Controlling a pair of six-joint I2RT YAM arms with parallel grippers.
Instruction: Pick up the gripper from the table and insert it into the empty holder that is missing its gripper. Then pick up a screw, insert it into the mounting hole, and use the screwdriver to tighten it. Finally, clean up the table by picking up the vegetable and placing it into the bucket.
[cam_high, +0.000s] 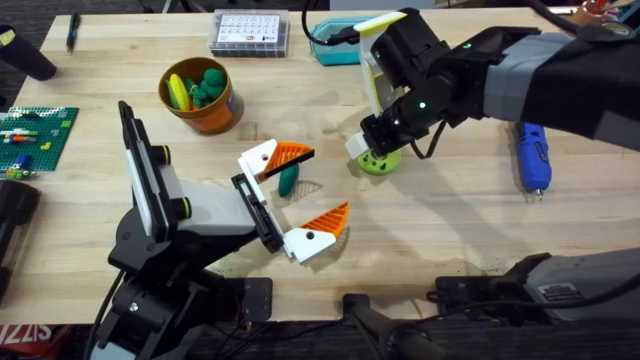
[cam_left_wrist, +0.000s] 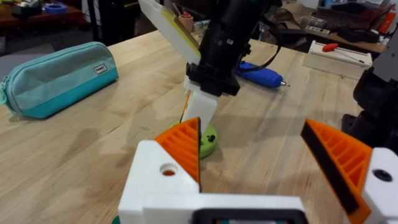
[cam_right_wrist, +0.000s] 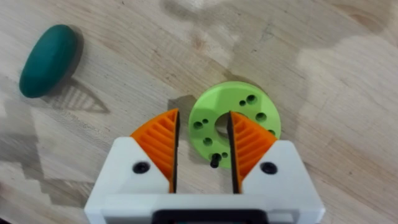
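- Scanning left to right across the table (cam_high: 120, 60): bucket (cam_high: 214, 116) at upper left, already loaded with toy pieces.
- Left gripper (cam_high: 305, 197) sits mid-table, fingers wide apart, empty. The vegetable (cam_high: 288, 178) lies on the wood between its pads, just under the upper one and not touching.
- Vegetable looks smooth, rounded, light. Likely slippery on its tapered ends, so pinch across the fat middle.
- Right gripper (cam_right_wrist: 202, 146) is over the lime-green disc flat on the table right of centre. Pads are narrowly parted, straddling the disc's near edge and centre hole; can't confirm they're clamped.
- Disc looks like rigid printed plastic, light, thin-edged. Grip through the bore, not the rim.
- Screwdriver (cam_high: 531, 157) lies far right, untouched.
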